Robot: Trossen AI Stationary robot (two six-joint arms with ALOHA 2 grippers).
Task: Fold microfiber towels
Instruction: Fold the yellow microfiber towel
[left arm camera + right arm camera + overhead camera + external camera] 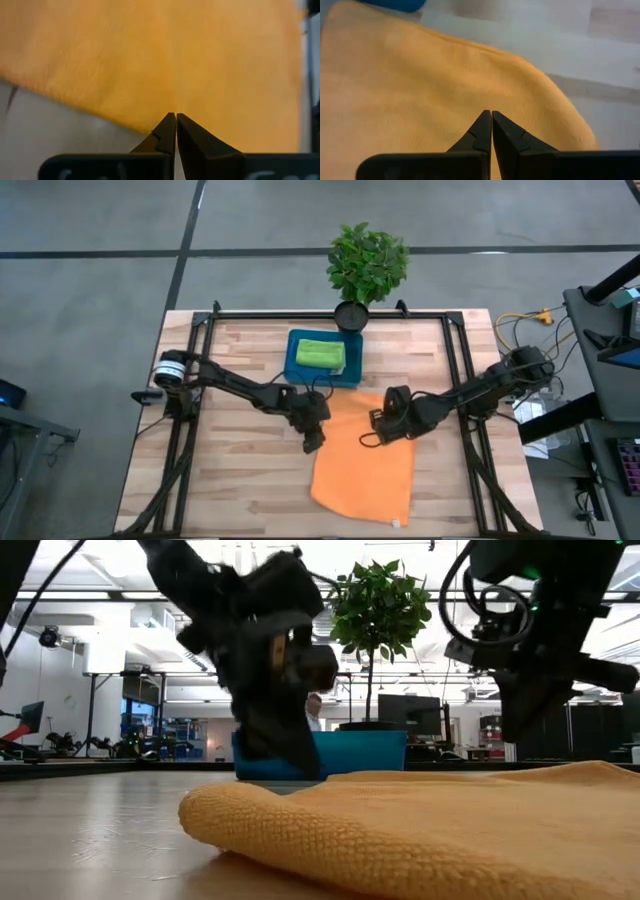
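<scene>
Your left gripper and right gripper both have their fingers pressed together with no cloth between them, poised over the left edge and the far part of the orange towel, which lies flat near the middle of the desk. To fold it well, open each gripper, pinch a far corner, and carry both corners evenly toward the near edge. The folded lime green towel already sits in the blue tray behind.

Orange towel: nubby matt cloth. Tabletop: pale wood planks, smooth. Blue tray: smooth plastic.
</scene>
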